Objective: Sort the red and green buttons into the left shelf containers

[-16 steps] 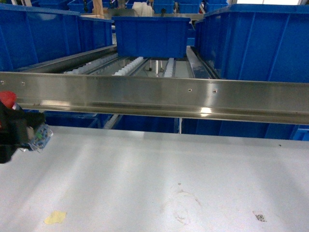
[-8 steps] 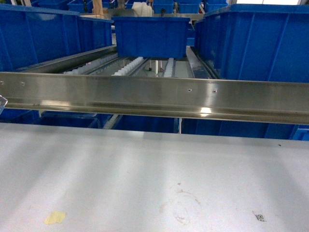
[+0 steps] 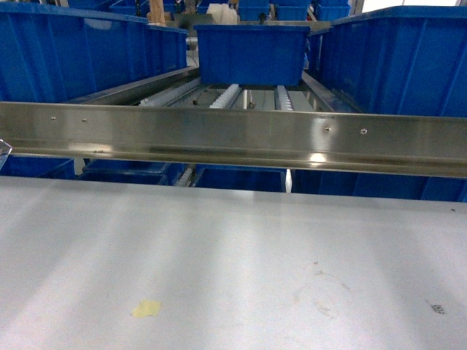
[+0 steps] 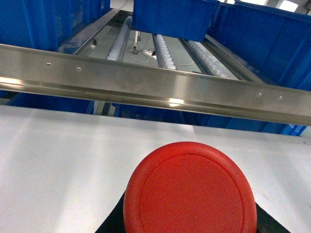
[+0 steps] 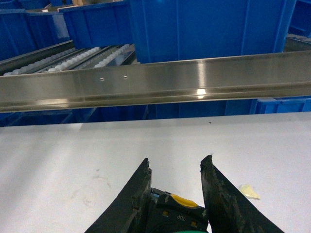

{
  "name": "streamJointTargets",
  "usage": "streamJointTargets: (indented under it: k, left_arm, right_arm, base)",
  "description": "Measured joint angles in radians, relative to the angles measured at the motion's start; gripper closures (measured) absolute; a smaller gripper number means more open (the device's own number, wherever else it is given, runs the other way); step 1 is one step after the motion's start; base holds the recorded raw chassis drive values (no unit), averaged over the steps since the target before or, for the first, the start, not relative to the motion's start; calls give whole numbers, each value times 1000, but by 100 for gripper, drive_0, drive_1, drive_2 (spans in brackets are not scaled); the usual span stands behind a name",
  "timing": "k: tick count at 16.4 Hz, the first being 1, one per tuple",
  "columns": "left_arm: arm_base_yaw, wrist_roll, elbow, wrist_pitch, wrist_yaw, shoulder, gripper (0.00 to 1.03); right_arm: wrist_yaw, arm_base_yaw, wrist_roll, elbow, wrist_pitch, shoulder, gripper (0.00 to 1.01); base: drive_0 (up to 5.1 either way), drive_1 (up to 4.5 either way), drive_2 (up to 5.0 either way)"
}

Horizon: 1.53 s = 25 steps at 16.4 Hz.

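Left wrist view: left pincer carries red button (image 4: 190,190) short of steel rail (image 4: 155,87); next, move left along the table.

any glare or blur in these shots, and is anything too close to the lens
Head view: a bright glare spot on the steel rail, otherwise sharp. Left wrist view: the red button fills the lower frame, hiding the left pincer. Right wrist view: glare on the rail, and the right pincer looms dark at the bottom.
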Motion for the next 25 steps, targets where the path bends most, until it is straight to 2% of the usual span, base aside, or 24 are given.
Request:
streamJointTargets:
  k: [5, 25]
  left_arm:
    - [0, -8, 0, -1, 0, -1, 79]
    - [0, -10, 0, 0, -1, -1, 79]
  right_arm:
    - [0, 0, 0, 0, -1, 0, 73]
    - [0, 0, -1, 0, 0, 0, 73]
  base:
    - [-478, 104, 365]
    - [-493, 246, 246]
